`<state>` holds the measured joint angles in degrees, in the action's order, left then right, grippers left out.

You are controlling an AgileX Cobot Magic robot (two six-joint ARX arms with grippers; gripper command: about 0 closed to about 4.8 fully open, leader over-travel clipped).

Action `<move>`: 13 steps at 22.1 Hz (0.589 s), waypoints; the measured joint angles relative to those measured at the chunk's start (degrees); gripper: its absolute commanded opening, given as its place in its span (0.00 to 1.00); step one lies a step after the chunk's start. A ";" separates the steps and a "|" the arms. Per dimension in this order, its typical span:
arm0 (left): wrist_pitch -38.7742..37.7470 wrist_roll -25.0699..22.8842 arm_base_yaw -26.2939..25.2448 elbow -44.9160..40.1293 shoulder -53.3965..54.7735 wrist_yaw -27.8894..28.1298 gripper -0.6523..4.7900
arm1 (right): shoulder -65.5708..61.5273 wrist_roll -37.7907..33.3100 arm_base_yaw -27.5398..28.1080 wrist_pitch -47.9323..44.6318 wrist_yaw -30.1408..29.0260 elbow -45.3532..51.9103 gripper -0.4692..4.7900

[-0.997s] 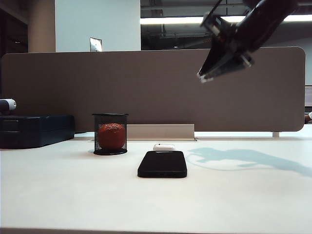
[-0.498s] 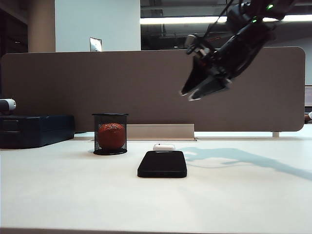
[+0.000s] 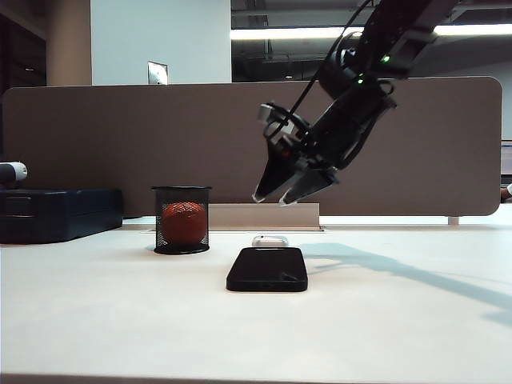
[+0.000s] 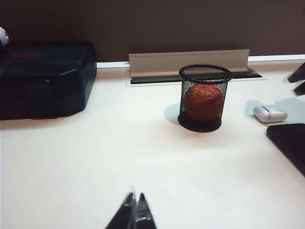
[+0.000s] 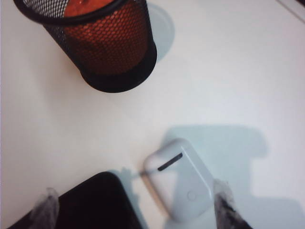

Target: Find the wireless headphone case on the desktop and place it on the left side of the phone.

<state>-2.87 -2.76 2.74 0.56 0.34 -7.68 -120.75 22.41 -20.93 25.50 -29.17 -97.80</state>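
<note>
- Exterior view shows the right gripper [image 3: 283,198] hanging in the air above the far end of the phone [image 3: 267,269], jaws spread apart and holding nothing, fingers pointing down toward the desktop [image 3: 384,320].
- Risk: the wireless headphone case [image 3: 270,240] lies just beside the phone's far edge, so a finger coming down on that side could land on the phone and shove or scratch it.
- Risk: the case is small, rounded and glossy; a pinch that is off-centre would likely make it slip or skid away across the smooth surface.
- Risk: the mesh cup [image 3: 182,219] with the orange ball [image 3: 182,222] stands left of the phone, near where the case must go, so a wide carry could knock it.
- Right wrist view shows the wireless headphone case [image 5: 180,178] lying flat on the white surface between the two fingertips [image 5: 224,202], nearer to one of them, with the phone's corner [image 5: 97,202] just beside it.
- Left gripper [image 4: 135,213] sits well apart from the case, over bare desktop, jaws pressed together and empty.
</note>
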 measured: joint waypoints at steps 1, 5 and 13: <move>-0.02 0.00 -0.02 0.00 0.00 0.00 0.11 | -0.61 0.07 -0.28 -0.22 0.76 -0.35 0.90; -0.02 0.00 -0.02 0.00 0.00 0.00 0.11 | -3.80 1.92 -0.76 -0.35 3.39 -1.40 0.91; -0.39 0.00 -0.02 0.00 0.00 -0.02 0.11 | -4.74 4.48 -0.85 -1.97 5.53 -1.70 0.91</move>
<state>-3.27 -2.76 2.72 0.56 0.34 -7.70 -125.49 26.89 -21.78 23.53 -23.64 -99.50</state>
